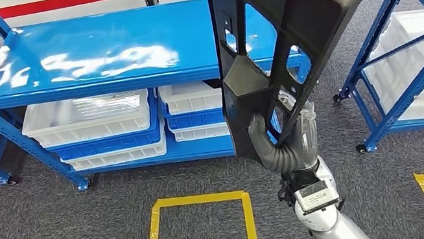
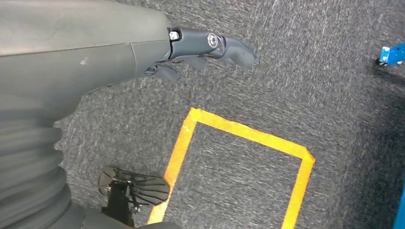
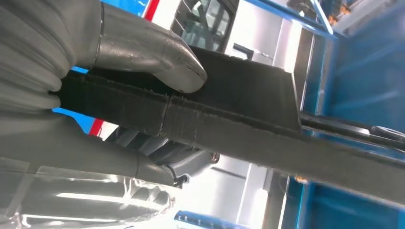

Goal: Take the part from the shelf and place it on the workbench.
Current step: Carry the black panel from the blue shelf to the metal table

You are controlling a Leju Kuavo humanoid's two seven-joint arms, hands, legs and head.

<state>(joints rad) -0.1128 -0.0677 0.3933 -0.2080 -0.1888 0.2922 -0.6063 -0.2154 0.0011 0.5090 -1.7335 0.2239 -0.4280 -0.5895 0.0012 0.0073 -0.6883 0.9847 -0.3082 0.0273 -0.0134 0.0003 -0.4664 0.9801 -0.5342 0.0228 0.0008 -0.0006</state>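
**Part lifted off the shelf, workbench not yet reached**

Working left to right, you are looking at:

- Left hand (image 2: 205,47): hanging over grey carpet (image 2: 296,71) beside a yellow floor marking (image 2: 239,131). It is holding nothing; its dark fingers are stretched out, not curling in.
- Blue shelf (image 1: 99,54): its glossy top board is reflecting light, with white bins (image 1: 87,118) sitting on the tier beneath.
- Black part (image 1: 274,36): a large openwork frame, standing roughly upright in the air in front of the shelf, apart from the top board.
- Right hand (image 1: 285,139): grasping the part's lower edge, thumb (image 3: 153,52) pressing one face and fingers wrapping the other.
- Second blue rack (image 1: 407,45) at the far right, holding more white bins.

Progress, as a judgement: the taking appears done; carrying to the workbench and setting down are remaining.

Writing: you are finding no readable brand or label; a small tag at the right wrist is too blurred to read.
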